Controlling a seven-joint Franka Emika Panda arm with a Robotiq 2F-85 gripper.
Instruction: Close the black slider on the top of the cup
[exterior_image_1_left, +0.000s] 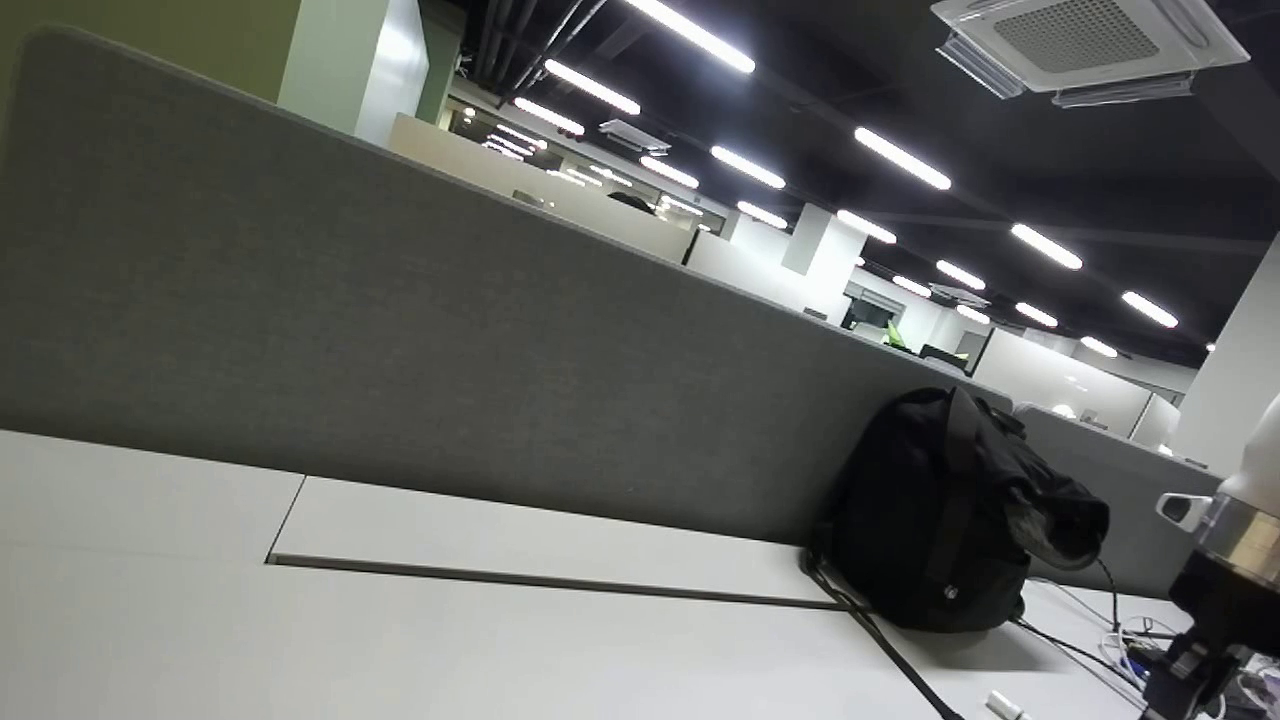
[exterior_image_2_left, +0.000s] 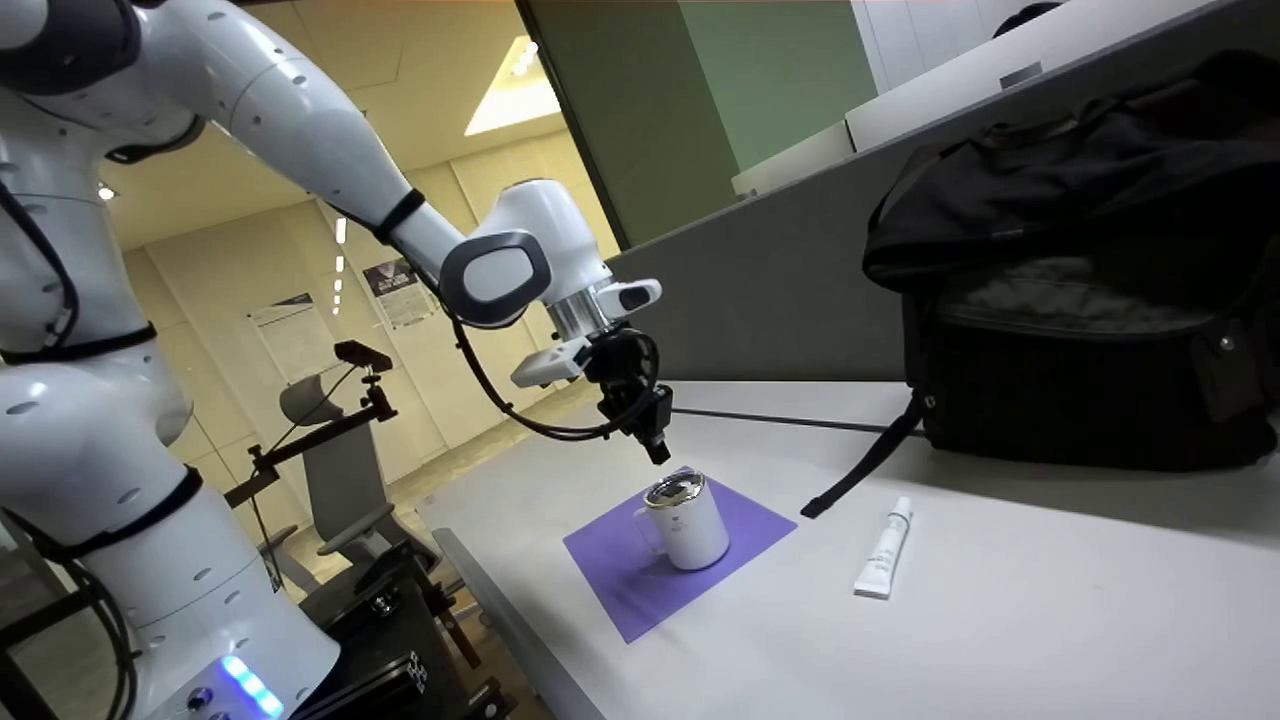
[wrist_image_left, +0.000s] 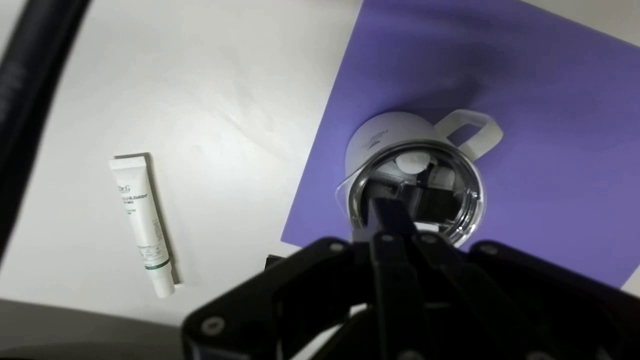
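Note:
A white cup (exterior_image_2_left: 697, 532) with a handle stands upright on a purple sheet (exterior_image_2_left: 612, 560); it also shows in the wrist view (wrist_image_left: 392, 129). Its clear lid (wrist_image_left: 470, 220) has a shiny rim. A dark rectangular piece on the lid, likely the black slider (wrist_image_left: 439, 204), shows beside my fingertips; reflections blur its exact position. My gripper (wrist_image_left: 392, 215) is shut with its fingers together and nothing visible between them. In an exterior view the gripper (exterior_image_2_left: 658, 453) is above the lid, apart from it. In the wrist view the fingers hide part of the lid.
A white tube (exterior_image_2_left: 884, 550) lies on the white table (exterior_image_2_left: 1000, 620). A black bag (exterior_image_2_left: 1090, 400) stands against the grey partition (exterior_image_1_left: 450, 330), its strap (exterior_image_2_left: 865, 470) on the table. Cables (exterior_image_1_left: 1120, 640) lie beside the bag.

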